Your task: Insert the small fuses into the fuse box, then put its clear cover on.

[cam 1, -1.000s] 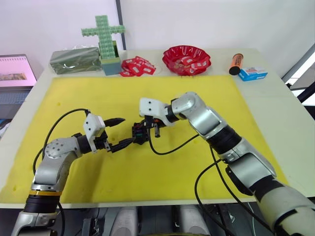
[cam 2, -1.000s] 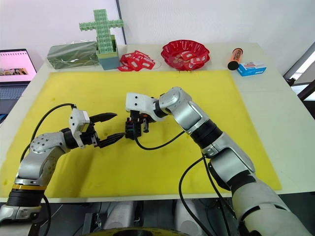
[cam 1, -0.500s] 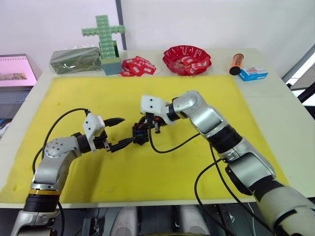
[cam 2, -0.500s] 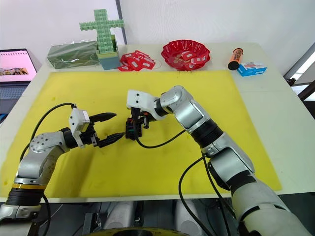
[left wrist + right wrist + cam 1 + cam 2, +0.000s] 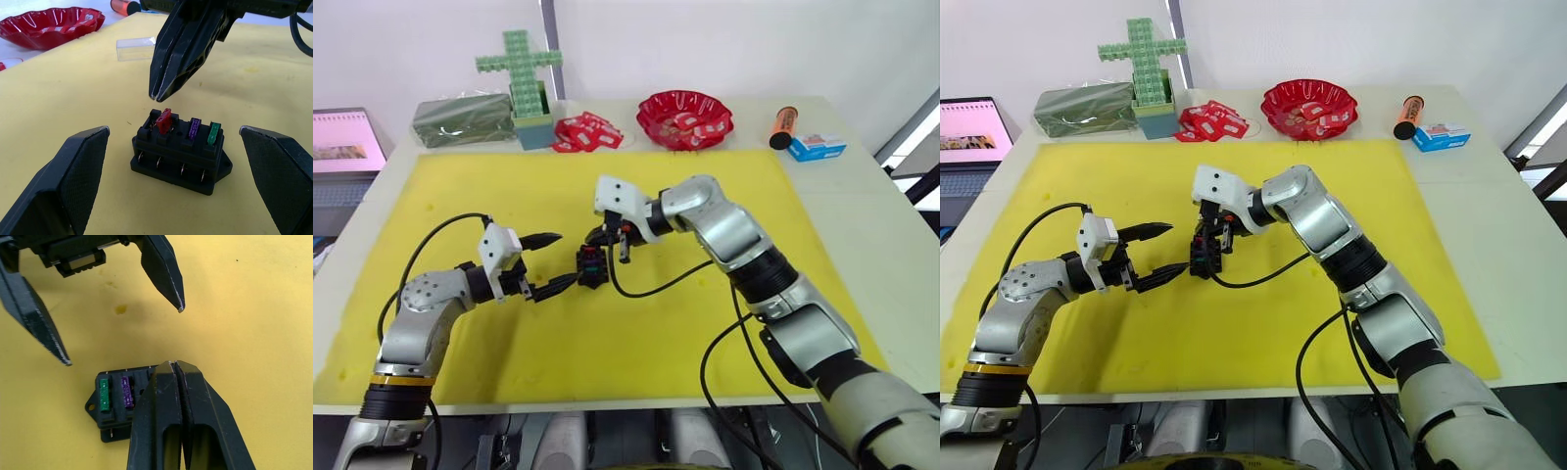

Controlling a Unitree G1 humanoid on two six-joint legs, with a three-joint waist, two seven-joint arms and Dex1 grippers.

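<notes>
1. The black fuse box [image 5: 177, 156] sits on the yellow mat [image 5: 724, 186], between the two grippers.
2. Three small fuses stand in its top row. The green fuse [image 5: 213, 133] and the purple fuse [image 5: 194, 129] stand straight and look pushed in.
3. The red fuse [image 5: 164, 121] leans and sticks up higher than the others. I think it is not all the way in yet.
4. The right gripper [image 5: 159, 94] hangs just above the red fuse. Its two fingers are pressed tight together and hold nothing.
5. The left gripper [image 5: 555, 261] is wide open and holds nothing. One finger is on each side of the box, not touching it.
6. The clear cover [image 5: 136, 48] lies flat on the mat, well behind the box.
7. To do this step well, bring the right tip straight down on the top of the red fuse.
8. Push slowly. A push from the side could tip the fuse more or slide the box.
9. The left fingers could close in beside the box to keep it from sliding.
10. I cannot tell where the fourth fuse is. The cover should wait until every fuse stands straight.
</notes>
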